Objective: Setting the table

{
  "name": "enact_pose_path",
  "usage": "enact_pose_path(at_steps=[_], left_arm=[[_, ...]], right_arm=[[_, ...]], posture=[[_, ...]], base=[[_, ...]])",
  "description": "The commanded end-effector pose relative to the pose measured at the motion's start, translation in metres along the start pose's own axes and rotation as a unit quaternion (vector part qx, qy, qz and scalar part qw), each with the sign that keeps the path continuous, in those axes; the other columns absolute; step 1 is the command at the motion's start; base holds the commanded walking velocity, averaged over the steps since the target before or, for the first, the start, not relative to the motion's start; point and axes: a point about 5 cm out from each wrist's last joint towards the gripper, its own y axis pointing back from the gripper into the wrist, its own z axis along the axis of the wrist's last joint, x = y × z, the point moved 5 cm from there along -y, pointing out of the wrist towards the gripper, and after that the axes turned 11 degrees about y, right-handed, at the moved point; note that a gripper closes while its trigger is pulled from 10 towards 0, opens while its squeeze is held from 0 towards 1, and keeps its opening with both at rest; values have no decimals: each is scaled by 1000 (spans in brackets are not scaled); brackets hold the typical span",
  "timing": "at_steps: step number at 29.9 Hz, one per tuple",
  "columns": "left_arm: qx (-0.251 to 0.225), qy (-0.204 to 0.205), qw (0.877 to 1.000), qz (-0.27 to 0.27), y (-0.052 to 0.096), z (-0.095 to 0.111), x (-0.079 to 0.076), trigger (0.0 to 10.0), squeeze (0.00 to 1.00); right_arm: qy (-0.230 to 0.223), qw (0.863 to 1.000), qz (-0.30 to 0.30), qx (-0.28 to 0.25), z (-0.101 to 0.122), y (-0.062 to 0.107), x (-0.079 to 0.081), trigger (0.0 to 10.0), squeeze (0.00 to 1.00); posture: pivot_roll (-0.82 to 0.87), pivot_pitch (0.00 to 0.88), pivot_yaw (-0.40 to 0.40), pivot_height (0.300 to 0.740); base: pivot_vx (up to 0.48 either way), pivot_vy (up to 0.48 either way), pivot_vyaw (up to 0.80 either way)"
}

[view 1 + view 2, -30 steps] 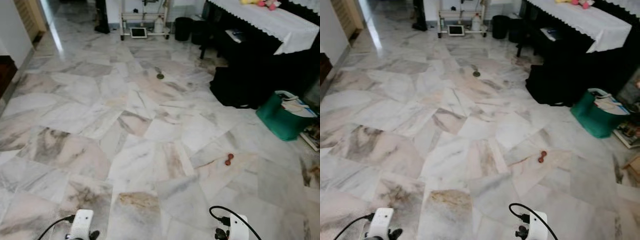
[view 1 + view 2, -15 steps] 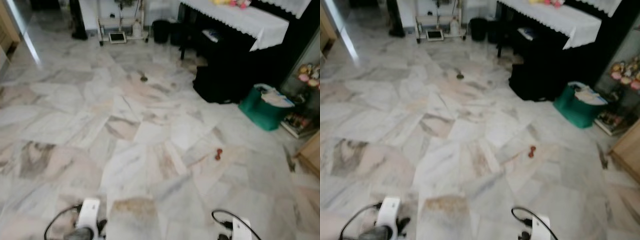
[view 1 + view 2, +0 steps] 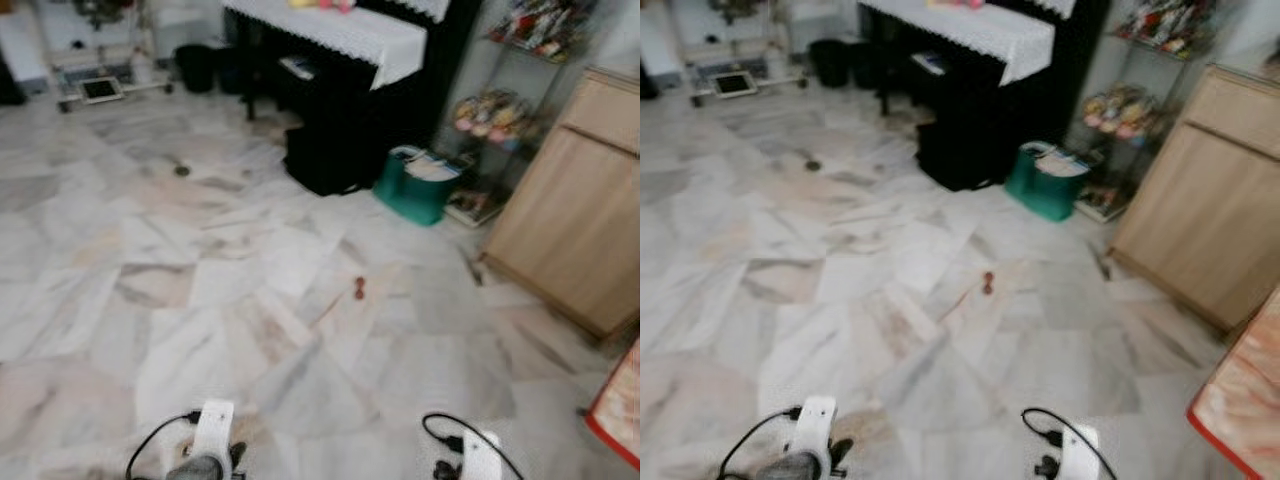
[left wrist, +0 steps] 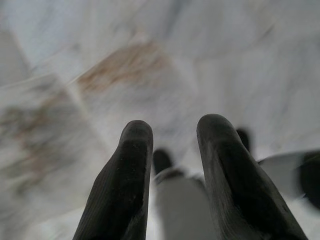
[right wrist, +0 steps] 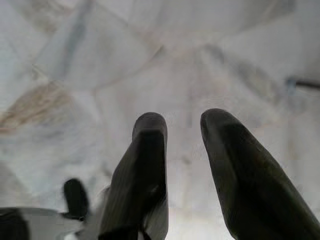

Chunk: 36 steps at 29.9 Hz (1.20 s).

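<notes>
Both arms hang low in front of me over the marble floor. The left gripper is open above the floor tiles, with nothing between its two black fingers. The right gripper is open too, and nothing sits between its fingers. In the eye views their white wrists show at the lower edge. A corner of a table with an orange top and a red rim enters at the lower right. The picture is blurred.
A black piece of furniture under a white lace cloth stands at the back. Beside it are a green basket, shelves of goods and a wooden cabinet on the right. A small red object lies on the floor.
The camera has swung to the right, so the whole picture shifted left. The wooden cabinet, the shelves and the red-rimmed table corner have come into view. Both arms hang as before.
</notes>
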Motion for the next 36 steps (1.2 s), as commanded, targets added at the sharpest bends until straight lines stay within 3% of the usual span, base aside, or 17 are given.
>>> enact_pose_path(at_steps=[1,2,4,12,36], left_arm=[[-3,-2,1000,-9,0,3,-3,10000,0],[-3,-5,1000,-5,2,3,11,10000,0],[-4,-6,1000,-2,3,3,17,10000,0],[-6,-11,1000,5,5,7,32,10000,0],[-2,-25,1000,-3,5,1,26,10000,0]], right_arm=[[2,1000,-14,5,-4,2,-12,10000,0],[3,1000,-15,5,-4,2,-12,10000,0],[3,1000,-16,5,-4,2,-12,10000,0],[2,1000,-16,4,-4,1,-11,10000,0],[6,1000,-10,13,-11,3,-4,10000,0]], posture=[[44,0,-35,740],[44,0,-35,740],[44,0,-37,740],[47,0,-28,740],[43,0,-18,740]], base=[[0,0,-738],[0,0,-738],[0,0,-738],[0,0,-738],[0,0,-738]])
